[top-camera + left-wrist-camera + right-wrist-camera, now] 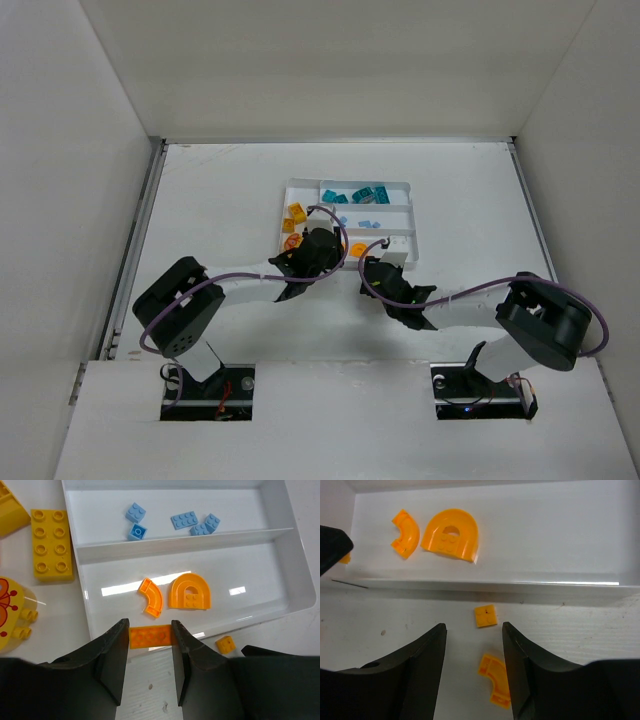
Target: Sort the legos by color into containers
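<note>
- Top view: the white tray (398, 195) lies in the middle of the table (220, 200), just beyond both grippers.
- Teal bricks (357, 194) lie in its far long section and light blue bricks (365, 222) in the middle one. Yellow and orange pieces (295, 215) lie in the tall section at the left.
- The left gripper (322, 243) covers the tray's near left corner, and the right gripper (378, 265) stands just before the near wall. From here the jaws are too small to judge.
- Left wrist view: the fingers are clamped on the two ends of a flat orange plate (150, 636), at the tray's near rim.
- In the near section a curved orange piece (151, 596) and an orange arch (190, 592) lie side by side, not touching.
- A rounded yellow piece (12, 610) is cut off by the left edge.
- Right wrist view: the fingers stand apart and hold nothing.
- A small orange square (485, 615) lies on the table, just outside the tray wall.
- A second curved piece (495, 680) lies between the fingers, close to the right one.
</note>
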You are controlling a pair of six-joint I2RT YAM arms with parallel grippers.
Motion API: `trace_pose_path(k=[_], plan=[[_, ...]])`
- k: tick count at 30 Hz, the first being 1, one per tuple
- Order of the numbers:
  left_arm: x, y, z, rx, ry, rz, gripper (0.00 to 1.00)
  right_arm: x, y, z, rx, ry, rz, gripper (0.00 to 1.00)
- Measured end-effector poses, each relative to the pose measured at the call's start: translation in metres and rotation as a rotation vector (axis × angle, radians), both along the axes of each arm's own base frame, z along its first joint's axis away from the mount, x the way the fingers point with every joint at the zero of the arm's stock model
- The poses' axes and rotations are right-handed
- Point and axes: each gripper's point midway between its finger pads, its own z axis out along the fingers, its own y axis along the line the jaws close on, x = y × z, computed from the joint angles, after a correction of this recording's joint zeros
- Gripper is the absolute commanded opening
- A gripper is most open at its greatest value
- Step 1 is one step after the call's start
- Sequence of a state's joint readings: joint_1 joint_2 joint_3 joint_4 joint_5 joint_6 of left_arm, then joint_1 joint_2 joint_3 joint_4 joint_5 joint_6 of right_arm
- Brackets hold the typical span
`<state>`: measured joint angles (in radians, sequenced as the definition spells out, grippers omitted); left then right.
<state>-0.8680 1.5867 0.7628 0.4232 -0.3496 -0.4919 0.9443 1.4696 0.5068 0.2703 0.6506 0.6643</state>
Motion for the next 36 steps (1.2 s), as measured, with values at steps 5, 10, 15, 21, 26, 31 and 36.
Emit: trace_pose_path(k=[5,10,15,21,26,31,36], plan=[[0.004,-0.004,-0.013,0.01,0.026,-0.002,0.37,0.0,-0.002,-0.005,-0.008,0.007,-0.011,0.54],[0.005,-0.005,-0.013,0.006,0.028,-0.002,0.45,-0.001,-0.003,-0.011,-0.016,0.018,-0.02,0.52],[0.006,-0.003,-0.009,-0.002,0.019,0.006,0.45,0.001,-0.004,-0.011,-0.018,0.013,-0.03,0.51],[-0.004,0.009,0.007,-0.03,-0.007,0.008,0.4,0.006,0.0,-0.012,-0.017,0.003,-0.038,0.48],[-0.022,0.034,0.007,-0.022,-0.007,0.022,0.38,0.011,0.004,-0.013,-0.02,-0.005,-0.041,0.29],[-0.041,0.061,0.004,0.01,-0.002,0.044,0.38,0.012,0.005,-0.013,-0.022,-0.007,-0.043,0.2],[-0.057,0.08,-0.004,0.045,0.008,0.057,0.38,0.004,0.011,-0.012,-0.028,-0.004,-0.016,0.19]])
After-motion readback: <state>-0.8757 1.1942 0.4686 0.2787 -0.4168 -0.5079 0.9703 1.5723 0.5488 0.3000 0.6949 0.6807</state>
